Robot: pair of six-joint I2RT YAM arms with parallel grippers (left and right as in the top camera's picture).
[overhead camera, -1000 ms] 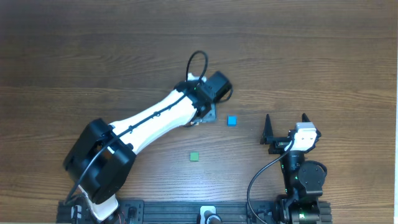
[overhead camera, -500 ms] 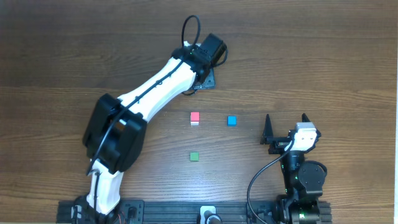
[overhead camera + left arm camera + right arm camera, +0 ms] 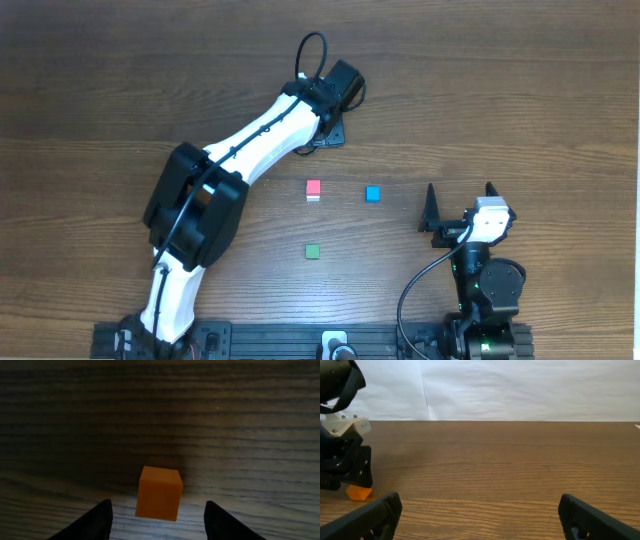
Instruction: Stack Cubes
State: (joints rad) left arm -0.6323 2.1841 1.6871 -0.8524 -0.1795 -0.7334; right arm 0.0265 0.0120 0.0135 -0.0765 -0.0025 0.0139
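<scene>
Jaws of our left claw stand wide apart, the orange cube on the table between them, seemingly touching neither. Pink cube, blue cube and green cube lie nearer the near edge. Our right claw gapes empty.

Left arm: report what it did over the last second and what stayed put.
The left arm pulled farther up the table, uncovering the pink cube; its open end effector is now at an orange cube. The blue cube, green cube and right end effector stayed put.
</scene>
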